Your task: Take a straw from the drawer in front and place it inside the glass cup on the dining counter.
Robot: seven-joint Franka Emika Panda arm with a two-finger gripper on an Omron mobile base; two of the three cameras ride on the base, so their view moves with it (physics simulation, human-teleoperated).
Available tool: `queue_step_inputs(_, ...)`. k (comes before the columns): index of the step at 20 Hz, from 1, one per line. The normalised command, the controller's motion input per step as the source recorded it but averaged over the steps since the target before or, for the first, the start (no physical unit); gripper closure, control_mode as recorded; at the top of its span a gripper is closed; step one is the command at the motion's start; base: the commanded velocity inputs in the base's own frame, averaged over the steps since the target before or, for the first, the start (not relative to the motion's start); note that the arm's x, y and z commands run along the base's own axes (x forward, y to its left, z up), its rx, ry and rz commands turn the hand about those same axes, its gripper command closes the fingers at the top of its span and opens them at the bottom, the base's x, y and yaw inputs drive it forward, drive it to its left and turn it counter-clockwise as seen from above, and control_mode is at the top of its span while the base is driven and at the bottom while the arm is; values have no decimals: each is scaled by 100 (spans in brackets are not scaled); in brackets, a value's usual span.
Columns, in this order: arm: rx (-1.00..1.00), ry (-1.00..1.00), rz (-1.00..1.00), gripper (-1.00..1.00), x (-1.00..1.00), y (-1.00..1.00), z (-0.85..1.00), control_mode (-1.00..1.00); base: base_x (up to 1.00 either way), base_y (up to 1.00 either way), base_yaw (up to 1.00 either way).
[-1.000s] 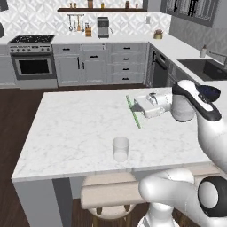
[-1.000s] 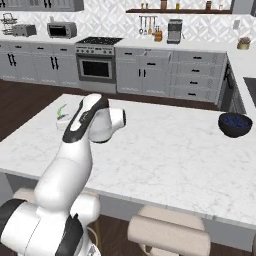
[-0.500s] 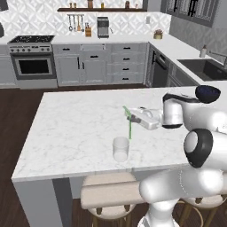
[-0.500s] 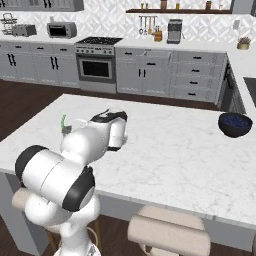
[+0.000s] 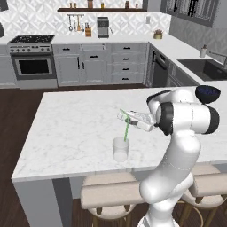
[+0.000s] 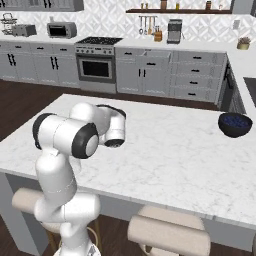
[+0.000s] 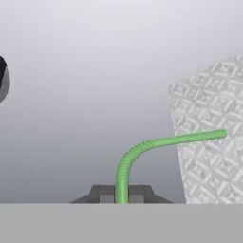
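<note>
A white marble dining counter [image 5: 66,128] runs across the kitchen, with my arm leaning over it from the right. Going left to right in the left base view: bare marble, then the glass cup [image 5: 120,149] standing upright near the front edge, then the straw [image 5: 126,129], then my gripper [image 5: 127,118], with a dark blue bowl [image 5: 208,92] far right at the counter's back.

My fingers are pinched fully closed on the straw. In the hand view the straw [image 7: 124,175] rises from between my fingertips [image 7: 122,193] and bends sharply to one side. Over the counter it hangs nearly upright from my grip, its lower end at or just inside the cup's rim — I cannot tell which.

The risk, as I judge it, is letting go too soon. If the lower end sits on the rim rather than inside, the straw will tip out onto the marble. It is thin and light, so it could also lean and topple over the rim — or my hand could nudge the cup.
</note>
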Motion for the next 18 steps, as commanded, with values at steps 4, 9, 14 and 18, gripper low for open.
queue_step_inputs(4, 1, 0, 21, 100, 14, 0, -24, -100, 0, 0, 0)
queue_step_inputs(9, 0, -5, 16, 100, 3, 0, -17, -100, 0, 0, 0)
queue_step_inputs(14, -1, -19, 9, 100, 0, 2, -5, -100, 0, 0, 0)
queue_step_inputs(18, -4, -26, 4, 100, 0, 0, -7, -100, 0, 0, 0)
